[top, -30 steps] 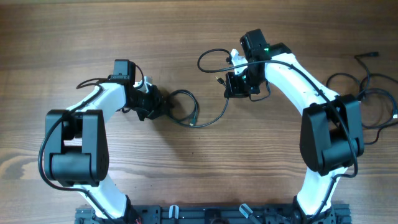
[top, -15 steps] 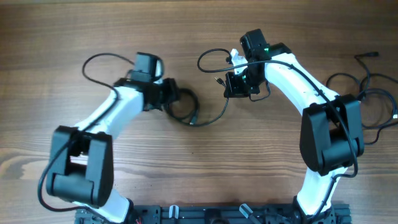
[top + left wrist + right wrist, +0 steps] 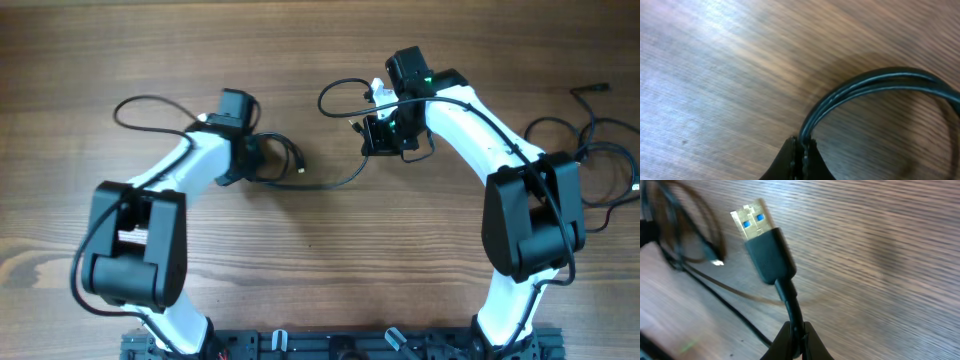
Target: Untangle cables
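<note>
Cables [image 3: 325,186]: one strand sags across the tabletop [image 3: 300,60], left of the USB plug [image 3: 760,240]. L fingers [image 3: 787,162] pinch its doubled loop; R fingers [image 3: 782,342] pinch the cord just below the plug. Heap [image 3: 600,150] right of plug untouched, so prob. under half done.

One thin black cable [image 3: 335,184] lay slack across the middle, sagging from a small loop [image 3: 288,152] at its nine-o'clock end and climbing toward one o'clock. An open curl [image 3: 335,92] sat at twelve o'clock. Loose black strands [image 3: 590,135] sprawled at three o'clock. Close up, a USB cord [image 3: 790,300] ended in a black plug [image 3: 767,255] with a blue tongue, tilted toward eleven o'clock. A doubled cord [image 3: 880,80] arched toward three o'clock.
</note>
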Available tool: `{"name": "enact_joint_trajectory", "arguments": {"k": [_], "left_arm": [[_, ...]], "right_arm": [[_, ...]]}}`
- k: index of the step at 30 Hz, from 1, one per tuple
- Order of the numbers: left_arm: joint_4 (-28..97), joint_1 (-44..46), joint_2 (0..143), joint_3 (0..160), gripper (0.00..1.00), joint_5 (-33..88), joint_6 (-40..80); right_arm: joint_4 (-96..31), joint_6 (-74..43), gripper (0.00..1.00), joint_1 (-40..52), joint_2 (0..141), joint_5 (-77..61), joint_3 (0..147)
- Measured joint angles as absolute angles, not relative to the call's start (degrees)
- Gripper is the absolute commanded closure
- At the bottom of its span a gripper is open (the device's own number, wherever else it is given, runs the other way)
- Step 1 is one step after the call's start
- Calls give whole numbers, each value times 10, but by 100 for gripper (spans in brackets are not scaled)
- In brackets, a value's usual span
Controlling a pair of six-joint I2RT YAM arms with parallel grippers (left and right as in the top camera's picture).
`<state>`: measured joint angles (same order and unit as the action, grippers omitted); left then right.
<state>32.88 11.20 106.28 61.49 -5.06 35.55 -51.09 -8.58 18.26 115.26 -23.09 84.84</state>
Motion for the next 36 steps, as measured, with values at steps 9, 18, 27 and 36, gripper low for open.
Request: {"name": "enact_joint_trajectory", "arguments": {"k": [9,18,27,36], "left_arm": [[365,37,1073,610,96,234,392],[353,37,1073,607,96,306,270],[297,69,1074,606,96,329,236],[297,79,1074,606,92,329,212]], "right_arm": [[-457,-110,38,182,1153,-225,848],[-506,-37,31,199,1153,-449,848],[-434,-150,48,325,1153,-344,848],[-402,-197,95,330,1153,-231,848]]}}
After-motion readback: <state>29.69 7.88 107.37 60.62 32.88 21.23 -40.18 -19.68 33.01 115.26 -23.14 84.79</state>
